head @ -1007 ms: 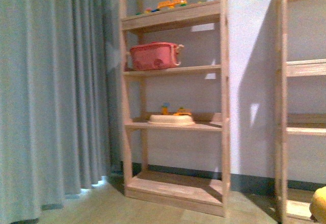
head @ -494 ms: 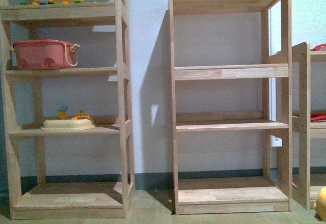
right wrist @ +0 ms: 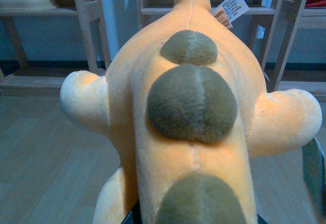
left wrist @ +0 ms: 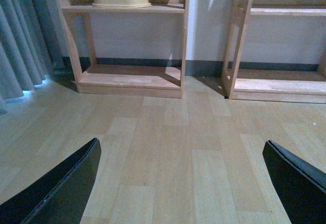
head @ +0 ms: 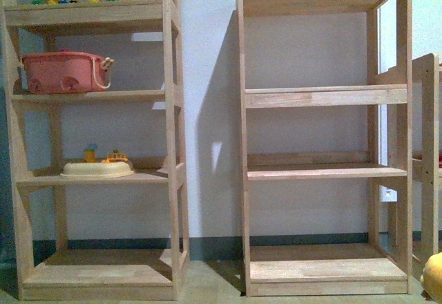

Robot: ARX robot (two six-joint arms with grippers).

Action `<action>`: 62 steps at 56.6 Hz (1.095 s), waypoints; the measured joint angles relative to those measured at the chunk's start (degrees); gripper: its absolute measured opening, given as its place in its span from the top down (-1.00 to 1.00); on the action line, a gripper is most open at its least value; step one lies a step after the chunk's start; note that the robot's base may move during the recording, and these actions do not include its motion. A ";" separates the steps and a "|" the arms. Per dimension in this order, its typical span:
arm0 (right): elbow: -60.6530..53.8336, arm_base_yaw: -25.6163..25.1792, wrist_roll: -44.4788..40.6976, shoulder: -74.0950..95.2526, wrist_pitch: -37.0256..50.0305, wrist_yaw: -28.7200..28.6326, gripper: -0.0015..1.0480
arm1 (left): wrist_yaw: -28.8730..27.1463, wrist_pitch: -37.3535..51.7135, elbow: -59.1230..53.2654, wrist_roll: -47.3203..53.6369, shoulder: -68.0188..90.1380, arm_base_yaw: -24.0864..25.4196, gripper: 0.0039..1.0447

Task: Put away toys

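Two tall wooden racks fill the front view side by side against the wall: the left shelf unit [head: 97, 97] and the right shelf unit [head: 324, 97]. A pink basket [head: 65, 72] sits on the left one's second board, with a cream tray [head: 97, 170] one board lower. The plush toy [right wrist: 191, 112] is up off the floor, clamped in the right gripper [right wrist: 193, 218], whose jaws are mostly hidden beneath it. The left gripper [left wrist: 178, 188] is spread wide and carries nothing above the plank floor [left wrist: 168, 147].
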 joint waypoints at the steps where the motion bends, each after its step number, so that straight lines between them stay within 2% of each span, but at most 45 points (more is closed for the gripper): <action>1: 0.00 0.00 0.00 0.00 0.00 0.00 0.86 | 0.00 0.00 0.00 0.00 0.00 0.00 -0.88; 62: 0.00 0.00 0.00 0.04 -0.02 0.00 0.86 | -0.02 0.00 0.00 0.00 0.00 0.00 -0.88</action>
